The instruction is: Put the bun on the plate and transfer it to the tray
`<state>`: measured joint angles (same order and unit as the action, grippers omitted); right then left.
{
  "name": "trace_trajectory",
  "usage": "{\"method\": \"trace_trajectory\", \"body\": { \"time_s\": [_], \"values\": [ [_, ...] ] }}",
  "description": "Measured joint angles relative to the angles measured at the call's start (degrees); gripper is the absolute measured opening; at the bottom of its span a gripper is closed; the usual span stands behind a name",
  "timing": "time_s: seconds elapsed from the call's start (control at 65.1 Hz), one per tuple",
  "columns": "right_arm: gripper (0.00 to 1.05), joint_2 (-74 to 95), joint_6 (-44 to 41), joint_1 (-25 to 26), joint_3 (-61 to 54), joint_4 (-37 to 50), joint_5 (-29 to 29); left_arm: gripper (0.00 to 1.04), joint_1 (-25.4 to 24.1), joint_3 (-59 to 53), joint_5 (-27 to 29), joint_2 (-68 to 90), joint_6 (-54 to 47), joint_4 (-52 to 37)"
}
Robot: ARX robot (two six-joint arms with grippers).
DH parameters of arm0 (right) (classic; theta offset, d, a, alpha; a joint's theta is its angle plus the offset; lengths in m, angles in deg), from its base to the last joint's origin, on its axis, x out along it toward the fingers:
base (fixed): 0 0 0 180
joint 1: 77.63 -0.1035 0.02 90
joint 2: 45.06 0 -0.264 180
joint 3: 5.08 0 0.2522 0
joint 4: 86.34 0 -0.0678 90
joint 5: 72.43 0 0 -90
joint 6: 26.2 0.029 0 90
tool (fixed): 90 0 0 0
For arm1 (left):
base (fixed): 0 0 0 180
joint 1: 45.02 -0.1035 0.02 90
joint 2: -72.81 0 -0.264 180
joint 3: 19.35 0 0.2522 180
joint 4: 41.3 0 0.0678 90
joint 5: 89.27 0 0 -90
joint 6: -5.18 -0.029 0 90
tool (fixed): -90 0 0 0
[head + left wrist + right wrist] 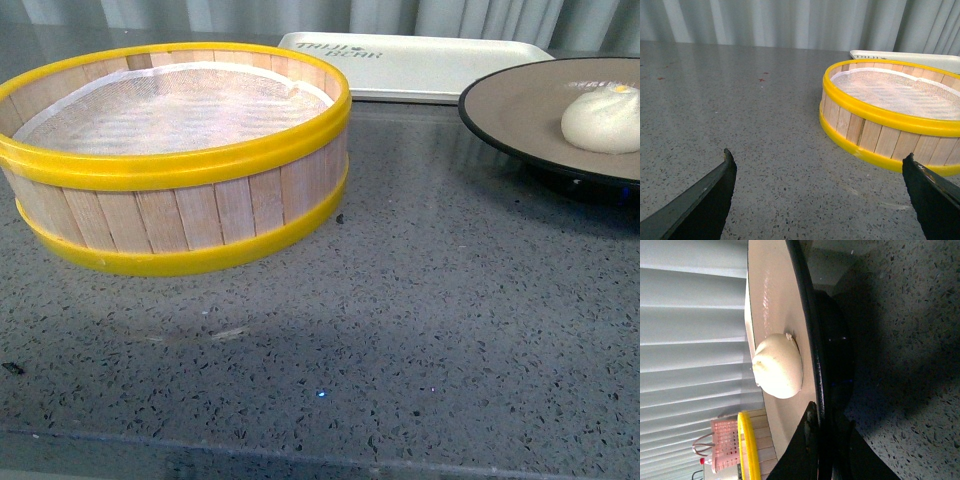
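Note:
The white pleated bun (601, 118) rests on the grey-brown plate (520, 105) with its black rim, at the right edge of the front view, held above the counter. In the right wrist view the bun (777, 366) lies on the plate (770, 300), and my right gripper (821, 424) is shut on the plate's rim, one finger on its face and one beneath. The white tray (410, 65) lies at the back, behind the plate. My left gripper (817, 172) hangs open over bare counter, nothing between its fingers.
A wooden steamer basket (175, 160) with yellow bands and a white cloth liner stands at the left of the grey speckled counter. It also shows as the steamer basket (890, 112) just ahead of the left gripper. A pink basket (722, 445) sits far back.

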<state>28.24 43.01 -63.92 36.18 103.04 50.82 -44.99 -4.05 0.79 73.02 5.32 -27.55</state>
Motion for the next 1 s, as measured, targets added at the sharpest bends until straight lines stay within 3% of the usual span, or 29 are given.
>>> {"method": "trace_trajectory", "body": {
  "time_s": [0.23, 0.384, 0.691, 0.998],
  "values": [
    [0.02, -1.53, 1.42, -0.39, -1.55, 2.60, -0.87, 0.98, 0.00, 0.00, 0.00, 0.00, -0.02, 0.00],
    [0.02, -0.92, 5.53, -0.44, -0.42, 9.73, -0.37, 0.98, 0.00, 0.00, 0.00, 0.00, 0.00, 0.00],
    [0.02, 9.33, 11.19, -3.21, 12.13, 12.96, -4.02, 0.98, 0.00, 0.00, 0.00, 0.00, 0.00, 0.00],
    [0.02, 26.49, 12.70, -5.53, 32.20, 8.09, -7.80, 0.98, 0.02, 0.00, 0.00, 0.00, 0.00, 0.00]
  ]
}}
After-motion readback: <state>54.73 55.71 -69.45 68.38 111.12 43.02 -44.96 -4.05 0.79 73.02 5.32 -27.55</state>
